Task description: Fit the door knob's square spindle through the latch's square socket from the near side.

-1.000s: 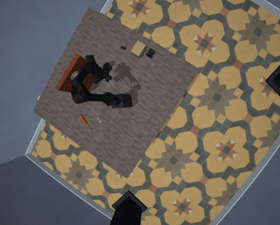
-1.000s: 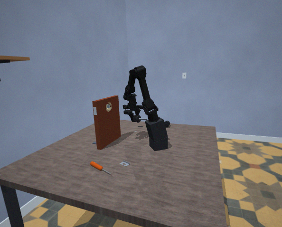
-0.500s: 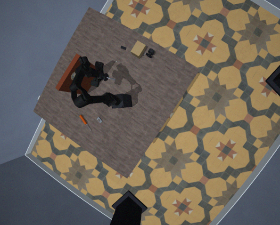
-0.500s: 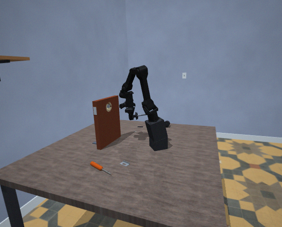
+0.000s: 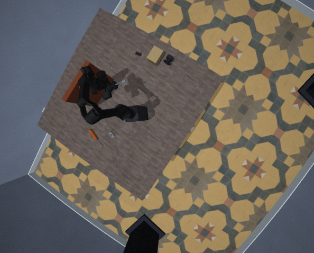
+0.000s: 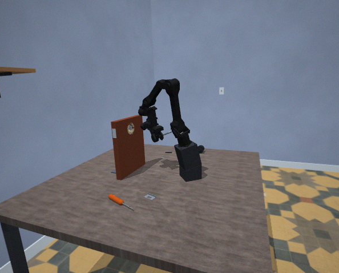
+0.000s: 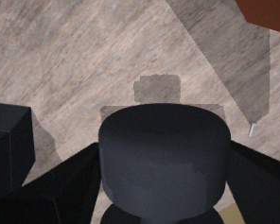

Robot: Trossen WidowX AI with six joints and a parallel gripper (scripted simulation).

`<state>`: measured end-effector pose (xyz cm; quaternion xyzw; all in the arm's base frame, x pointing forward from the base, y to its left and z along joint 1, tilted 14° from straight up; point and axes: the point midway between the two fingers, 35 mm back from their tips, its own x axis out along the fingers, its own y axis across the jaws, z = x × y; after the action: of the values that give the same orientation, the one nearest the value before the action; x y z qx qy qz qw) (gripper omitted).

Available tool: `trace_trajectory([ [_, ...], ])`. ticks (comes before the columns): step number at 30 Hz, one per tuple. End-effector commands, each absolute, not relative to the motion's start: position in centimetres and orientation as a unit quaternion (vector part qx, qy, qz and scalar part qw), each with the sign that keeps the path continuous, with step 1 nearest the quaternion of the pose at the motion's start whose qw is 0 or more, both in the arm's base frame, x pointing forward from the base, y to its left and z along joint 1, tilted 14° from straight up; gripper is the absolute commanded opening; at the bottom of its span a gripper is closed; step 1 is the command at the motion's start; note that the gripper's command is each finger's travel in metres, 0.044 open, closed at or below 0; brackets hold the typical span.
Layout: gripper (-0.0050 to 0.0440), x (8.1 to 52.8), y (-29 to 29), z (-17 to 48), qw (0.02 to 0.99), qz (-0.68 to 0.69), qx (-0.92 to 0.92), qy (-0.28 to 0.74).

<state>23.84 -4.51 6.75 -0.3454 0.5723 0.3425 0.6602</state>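
Grey-brown wood-grain surface (image 6: 193,223) carries an upright red-brown door panel (image 6: 128,152) whose round brass latch (image 6: 130,128) only the exterior view shows, while the claw (image 6: 156,135) is clamped on the dark rounded door knob (image 7: 163,160), thin metal spindle (image 5: 121,82) pointing away from the panel.

Wooden table (image 6: 193,228), grey-brown grain, dark leg at near left corner. Upright red-brown door panel (image 6: 128,152) stands near far left edge. Black arm pedestal (image 6: 190,165) just right of panel. Orange-handled screwdriver (image 6: 120,201) lies flat toward front; small metal plate (image 6: 149,196) near it, apart. At far edge: tan box (image 5: 155,54), dark knob-like part (image 5: 168,59) just beside it, small black piece (image 5: 138,53) near box's other side.
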Motion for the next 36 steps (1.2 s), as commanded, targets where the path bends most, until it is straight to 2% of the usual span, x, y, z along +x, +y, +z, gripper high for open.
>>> trace_trajectory([
  [1, 0.0000, 24.2, -4.0, 8.2, 0.625, 0.385, -0.411, 0.540],
  [11, 0.0000, 23.7, -2.4, 10.4, 0.508, 0.492, -0.539, 0.458],
  [13, 0.0000, 23.7, -2.4, 10.4, 0.508, 0.492, -0.539, 0.458],
  [36, 0.0000, 22.1, 1.0, 15.0, 0.178, 0.641, -0.715, 0.213],
])
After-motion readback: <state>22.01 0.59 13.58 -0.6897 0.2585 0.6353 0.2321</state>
